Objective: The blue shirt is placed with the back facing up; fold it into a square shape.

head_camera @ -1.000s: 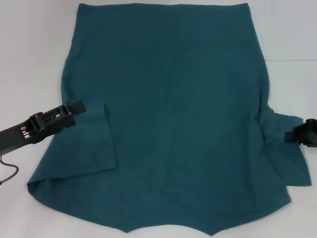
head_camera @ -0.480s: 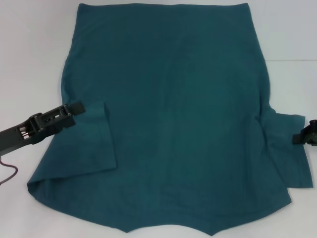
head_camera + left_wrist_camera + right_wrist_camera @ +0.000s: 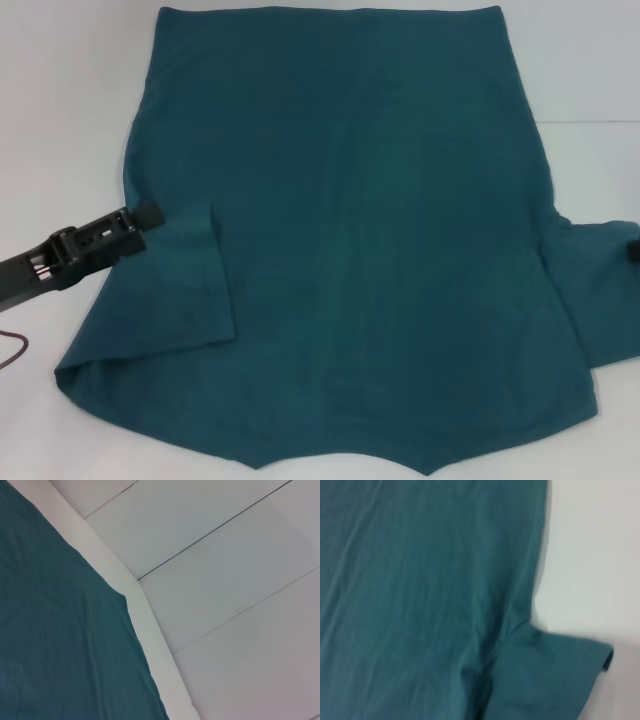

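The blue shirt (image 3: 350,230) is lying spread flat on the white table (image 3: 60,120), back up, filling most of the head view, its collar end nearest the robot and its hem running along the far edge. On the robot's left, the sleeve is already lying folded inward over the body, and the left gripper (image 3: 150,213) is hovering at the shirt's left edge just beside that folded sleeve; its claw is open. On the robot's right, the sleeve (image 3: 600,290) is lying spread outward on the table, not yet folded, and only a dark sliver of the right gripper (image 3: 634,252) is showing at the picture's edge, its claw shut. The right wrist view is showing that sleeve (image 3: 555,680) with its cuff slightly curled up. The step in hand seems to be folding the right sleeve in: it would pay to pinch the cuff near its outer corner, lift only slightly, and carry it inward so the crease is matching the left side, without dragging the body.
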Tool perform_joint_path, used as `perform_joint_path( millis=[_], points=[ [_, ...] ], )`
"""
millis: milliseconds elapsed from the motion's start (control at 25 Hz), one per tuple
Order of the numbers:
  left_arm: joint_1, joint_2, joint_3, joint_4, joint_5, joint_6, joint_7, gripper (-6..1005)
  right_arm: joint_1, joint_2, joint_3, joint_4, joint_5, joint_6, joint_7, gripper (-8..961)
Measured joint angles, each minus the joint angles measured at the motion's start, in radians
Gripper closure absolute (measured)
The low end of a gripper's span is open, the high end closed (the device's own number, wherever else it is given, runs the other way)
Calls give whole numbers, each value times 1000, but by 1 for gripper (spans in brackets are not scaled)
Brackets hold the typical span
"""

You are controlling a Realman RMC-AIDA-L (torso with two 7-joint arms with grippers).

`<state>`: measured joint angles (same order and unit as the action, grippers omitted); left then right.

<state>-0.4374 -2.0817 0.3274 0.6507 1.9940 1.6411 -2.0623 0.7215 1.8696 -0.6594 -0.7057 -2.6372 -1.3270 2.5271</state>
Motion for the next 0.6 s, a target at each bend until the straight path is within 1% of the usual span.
perform_joint_path(
  millis=[200, 280, 600],
  points=[
    [4, 3, -27, 1, -3, 21, 0, 37, 34, -13, -43, -5, -48, -5, -5, 950],
    [7, 4, -35, 1, -5, 28, 0, 37, 45, -15, -53, -6, -63, -6, 0, 950],
    [15, 3, -38, 3, -11, 34, 1, 37, 64, -23, -55, -25, -109, -2, 23, 950]
  ],
)
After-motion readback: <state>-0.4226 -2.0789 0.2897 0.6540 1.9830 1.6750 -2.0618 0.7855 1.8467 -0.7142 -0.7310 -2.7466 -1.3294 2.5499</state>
